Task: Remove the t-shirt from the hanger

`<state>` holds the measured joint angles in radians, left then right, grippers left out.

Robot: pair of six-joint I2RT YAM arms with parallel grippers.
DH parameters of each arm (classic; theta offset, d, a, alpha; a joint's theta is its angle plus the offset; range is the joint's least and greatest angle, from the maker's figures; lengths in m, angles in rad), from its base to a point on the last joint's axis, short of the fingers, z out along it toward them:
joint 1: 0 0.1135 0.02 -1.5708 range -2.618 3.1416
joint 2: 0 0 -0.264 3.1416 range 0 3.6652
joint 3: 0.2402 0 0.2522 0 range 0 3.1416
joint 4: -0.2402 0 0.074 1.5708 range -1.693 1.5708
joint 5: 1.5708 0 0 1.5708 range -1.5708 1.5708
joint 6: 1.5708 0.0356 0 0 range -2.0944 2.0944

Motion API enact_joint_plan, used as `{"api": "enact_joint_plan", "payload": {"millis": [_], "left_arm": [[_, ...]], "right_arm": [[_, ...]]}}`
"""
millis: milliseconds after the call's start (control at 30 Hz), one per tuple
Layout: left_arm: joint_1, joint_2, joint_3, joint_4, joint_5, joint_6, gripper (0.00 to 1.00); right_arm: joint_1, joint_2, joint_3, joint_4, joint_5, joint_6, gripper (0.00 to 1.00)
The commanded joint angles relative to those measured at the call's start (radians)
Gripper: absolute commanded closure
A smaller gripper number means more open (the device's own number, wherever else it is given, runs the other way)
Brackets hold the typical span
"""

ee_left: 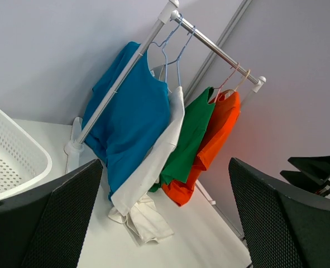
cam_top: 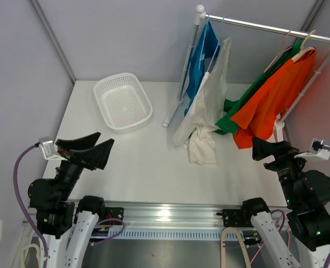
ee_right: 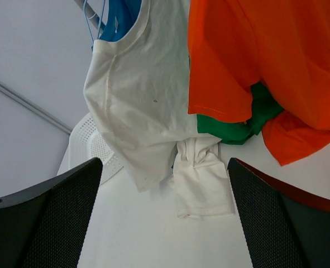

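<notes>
A white rack with a metal rail (cam_top: 265, 27) stands at the back right of the table. Four t-shirts hang on it from hangers: blue (cam_top: 201, 61), white (cam_top: 209, 100), green (cam_top: 248, 97) and orange (cam_top: 273, 92). The white t-shirt's lower end lies bunched on the table (cam_top: 204, 146). It also shows in the left wrist view (ee_left: 153, 162) and the right wrist view (ee_right: 148, 100). My left gripper (cam_top: 104, 139) is open and empty at the near left, far from the rack. My right gripper (cam_top: 256, 147) is open and empty, just in front of the orange t-shirt's hem.
An empty white perforated basket (cam_top: 123, 103) sits at the back left of the table. The rack's foot (cam_top: 172, 114) rests on the table beside the basket. Grey walls close in the back and left.
</notes>
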<state>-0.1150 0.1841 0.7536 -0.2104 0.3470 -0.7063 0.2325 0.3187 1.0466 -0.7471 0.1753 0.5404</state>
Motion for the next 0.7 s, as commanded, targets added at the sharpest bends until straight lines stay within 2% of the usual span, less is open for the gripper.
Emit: {"api": "enact_joint_plan", "payload": {"millis": [0,167,267,367,433,467,567,600,667], "left_arm": [[-0.002,0.008,0.003,0.019,0.03,0.021,0.01],[-0.002,0.047,0.006,0.051,0.092,0.039,0.01],[-0.002,0.119,0.038,0.02,0.119,0.05,0.01],[-0.032,0.207,0.088,-0.039,0.118,0.126,0.0],[-0.081,0.241,0.121,-0.096,0.051,0.155,0.01],[-0.139,0.273,0.141,-0.109,-0.026,0.172,0.0],[-0.247,0.36,0.194,-0.122,-0.136,0.183,0.0],[-0.265,0.391,0.232,-0.133,-0.157,0.188,0.01],[-0.308,0.452,0.291,-0.156,-0.186,0.197,0.01]], "right_arm": [[0.004,-0.006,0.007,0.014,0.021,-0.034,0.0],[0.004,0.0,-0.01,0.035,0.087,-0.08,0.0],[0.004,0.032,-0.025,0.058,0.157,-0.069,0.02],[0.002,0.115,0.009,0.09,0.272,-0.091,0.04],[0.002,0.24,0.055,0.115,0.334,-0.118,0.04],[0.002,0.293,0.085,0.123,0.387,-0.134,0.04],[0.002,0.524,0.257,0.138,0.438,-0.187,0.02],[0.002,0.58,0.371,0.12,0.467,-0.2,0.02],[0.002,0.717,0.481,0.104,0.478,-0.221,0.01]]}}
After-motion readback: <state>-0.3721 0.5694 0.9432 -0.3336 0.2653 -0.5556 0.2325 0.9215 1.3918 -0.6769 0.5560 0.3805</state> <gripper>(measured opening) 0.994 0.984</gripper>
